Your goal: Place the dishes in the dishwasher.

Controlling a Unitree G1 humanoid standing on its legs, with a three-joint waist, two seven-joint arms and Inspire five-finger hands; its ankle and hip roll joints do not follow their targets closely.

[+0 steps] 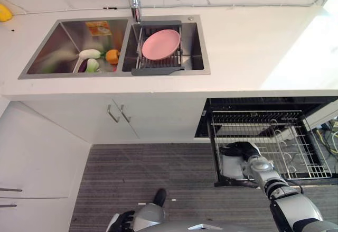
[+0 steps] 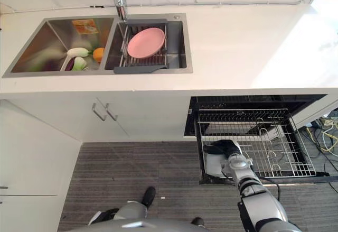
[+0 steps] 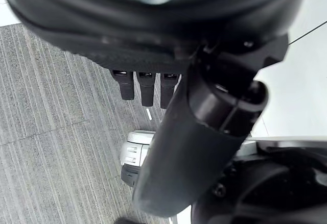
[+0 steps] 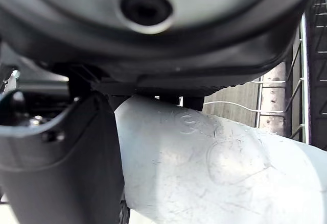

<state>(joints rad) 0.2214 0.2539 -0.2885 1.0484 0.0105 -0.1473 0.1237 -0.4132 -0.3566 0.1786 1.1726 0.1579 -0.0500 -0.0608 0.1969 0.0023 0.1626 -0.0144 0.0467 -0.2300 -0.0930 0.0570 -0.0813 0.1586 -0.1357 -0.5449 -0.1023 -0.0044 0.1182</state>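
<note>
I've got the right hand (image 1: pixel 240 150) down at the pulled-out wire dishwasher rack (image 1: pixel 274 137), at its left front corner, fingers curled round a pale grey-white dish (image 1: pixel 231 166) w/ a scuffed, scratched surface; in the right wrist view that dish (image 4: pixel 214 168) sits right under the fingers and against the thumb, w/ rack wires just past it. I can't tell exactly what shape the dish is, nor whether its lower edge touches the rack yet. The rack itself, silver wire w/ upright tines, stands out from the dark dishwasher opening (image 1: pixel 264 104) under the white countertop (image 1: pixel 248 47), and the rest of it beyond the fingers looks bare apart from a white fitting near the back right. Well away from the fingers, up on the counter, I see the steel double sink (image 1: pixel 113 47): a round pink plate (image 1: pixel 160 44) lies tilted on a dark drying rack (image 1: pixel 158 57) in the basin under the chrome tap (image 1: pixel 135 2), and the other basin holds a white radish-like vegetable (image 1: pixel 87 55), sth green (image 1: pixel 92 65) and an orange item (image 1: pixel 112 56), close together. Left hand (image 1: pixel 122 221) hangs low near the striped grey floor (image 1: pixel 137 179), fingers (image 3: pixel 146 89) relaxed and loosely straight, holding nothing. White cabinet doors w/ metal handles (image 1: pixel 119 113) sit below the sink.
</note>
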